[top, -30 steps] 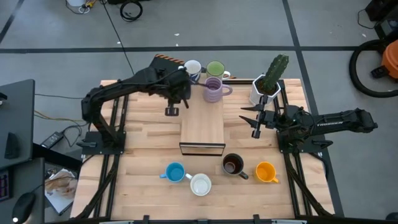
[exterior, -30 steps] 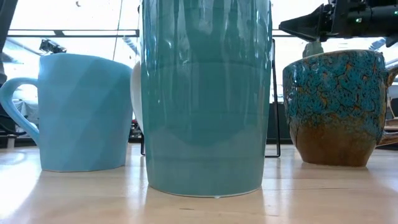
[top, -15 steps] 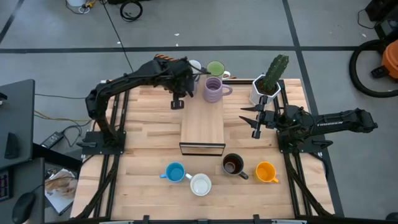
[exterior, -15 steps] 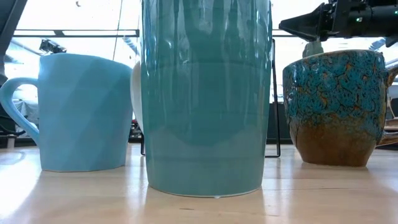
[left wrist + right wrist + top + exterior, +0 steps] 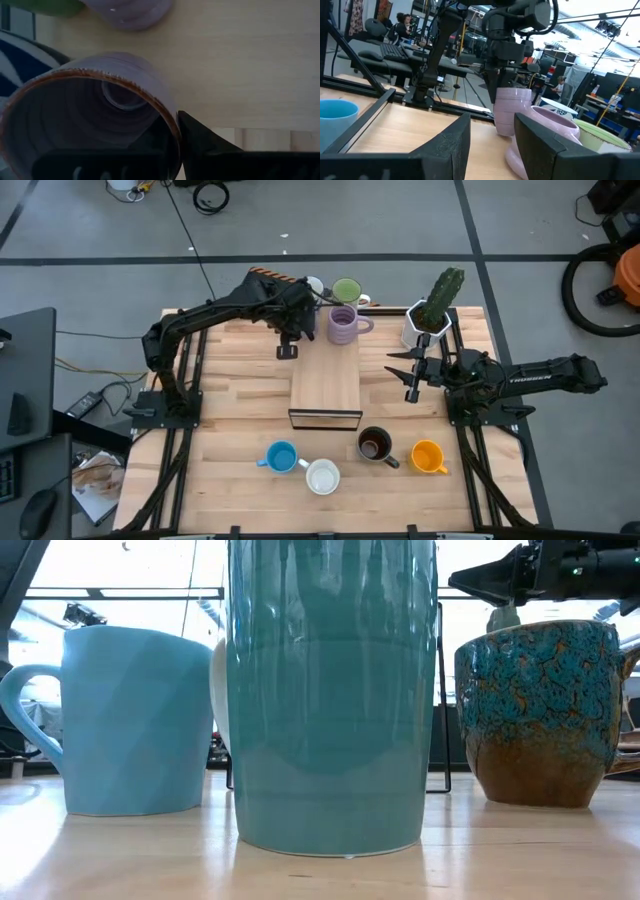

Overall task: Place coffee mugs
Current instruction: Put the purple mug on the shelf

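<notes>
My left gripper [image 5: 288,340] is at the table's far edge, shut on a lilac mug [image 5: 512,111] with a brown rim [image 5: 75,75]. This mug is upright just left of a second lilac mug [image 5: 343,325]. A green mug [image 5: 347,289] and a white mug [image 5: 312,284] stand behind them. Near the front edge stand a blue mug [image 5: 281,457], a white mug [image 5: 322,476], a dark brown mug [image 5: 375,445] and an orange mug [image 5: 428,456]. My right gripper [image 5: 411,374] waits open at the right, holding nothing. My left gripper has the lilac mug by its rim wall [image 5: 172,125], one finger inside the mug and one finger [image 5: 200,142] outside. The fingers come from above, pointing down, and the mug hangs upright below them. Whether its base touches the table I cannot tell.
A wooden block [image 5: 325,388] lies in the table's middle. A white hexagonal cactus pot [image 5: 424,322] stands at the far right, just beyond my right gripper. Bare wood lies left of the block. People sit in the room beyond the table.
My left gripper has lowered the lilac mug a little and moved it slightly right, closer to the other lilac mug. Its hold has stayed the same.
</notes>
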{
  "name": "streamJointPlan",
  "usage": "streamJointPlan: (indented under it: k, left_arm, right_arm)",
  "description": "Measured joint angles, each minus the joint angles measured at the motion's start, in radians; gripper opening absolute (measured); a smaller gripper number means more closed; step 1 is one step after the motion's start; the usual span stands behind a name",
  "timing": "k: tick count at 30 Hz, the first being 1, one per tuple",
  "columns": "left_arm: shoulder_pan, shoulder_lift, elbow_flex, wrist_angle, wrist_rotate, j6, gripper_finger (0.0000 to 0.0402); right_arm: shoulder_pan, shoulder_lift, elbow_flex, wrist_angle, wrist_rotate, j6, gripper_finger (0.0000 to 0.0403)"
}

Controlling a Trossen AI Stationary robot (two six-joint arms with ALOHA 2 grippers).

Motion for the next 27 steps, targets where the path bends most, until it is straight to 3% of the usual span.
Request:
streamJointPlan:
  k: [10,15,21,27]
  left_arm:
    - [-0.008,0.006,0.001,0.012,-0.02,0.004,0.004]
    - [-0.013,0.007,0.001,0.034,-0.031,0.008,0.0078]
    - [-0.03,0.008,0.0,0.049,-0.135,0.034,0.0132]
    - [-0.03,0.004,0.0,0.053,-0.17,0.05,0.0152]
  right_arm:
    - [0.0,0.0,0.0,-0.001,0.0,0.003,0.0158]
    - [0.0,0.0,0.0,-0.001,0.0,0.003,0.0158]
    - [0.0,0.0,0.0,-0.006,0.0,0.003,0.0158]
    - [0.0,0.0,0.0,-0.006,0.0,0.003,0.0158]
